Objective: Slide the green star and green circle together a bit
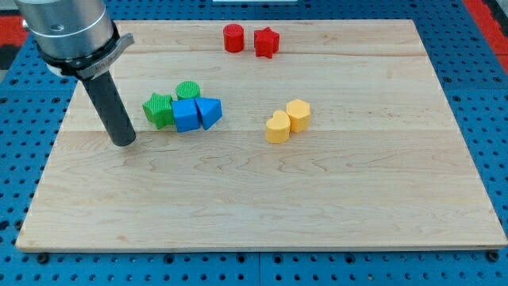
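My tip (124, 142) rests on the tabletop (262, 206) near its left edge, just to the left of the green star (158, 109).

The tool is a plain dark rod with nothing to spread or pinch; its mount is cut off at the view's top-left corner. The green star sits in the left half of the tabletop, with the green circle (188, 90) just up and to the right of it, the two close together. The blue cube (185, 114) stands in front of the green circle and hides its lower edge, touching the star's right side; a blue triangular block (209, 111) presses against the cube. Whether star and circle actually touch is hard to tell. Near the far edge sit a red cylinder (232, 37) and red star (266, 41); two yellow blocks (287, 121) huddle mid-tabletop, their shapes unclear.
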Controlling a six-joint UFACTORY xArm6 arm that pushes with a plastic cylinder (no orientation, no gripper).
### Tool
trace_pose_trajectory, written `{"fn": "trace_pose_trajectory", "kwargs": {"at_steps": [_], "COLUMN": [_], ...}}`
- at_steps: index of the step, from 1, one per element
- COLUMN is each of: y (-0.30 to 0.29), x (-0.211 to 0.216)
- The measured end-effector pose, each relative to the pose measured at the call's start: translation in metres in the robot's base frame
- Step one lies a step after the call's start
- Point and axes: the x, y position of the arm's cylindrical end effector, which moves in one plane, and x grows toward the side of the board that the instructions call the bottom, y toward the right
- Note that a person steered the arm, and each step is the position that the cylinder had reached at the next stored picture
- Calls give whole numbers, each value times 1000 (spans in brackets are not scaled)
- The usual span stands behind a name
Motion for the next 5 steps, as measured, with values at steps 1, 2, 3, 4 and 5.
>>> {"fn": "trace_pose_trajectory", "kwargs": {"at_steps": [1,2,3,4,5], "y": [0,5,23,35,50], "x": [-20,-33,-33,-41,-50]}}
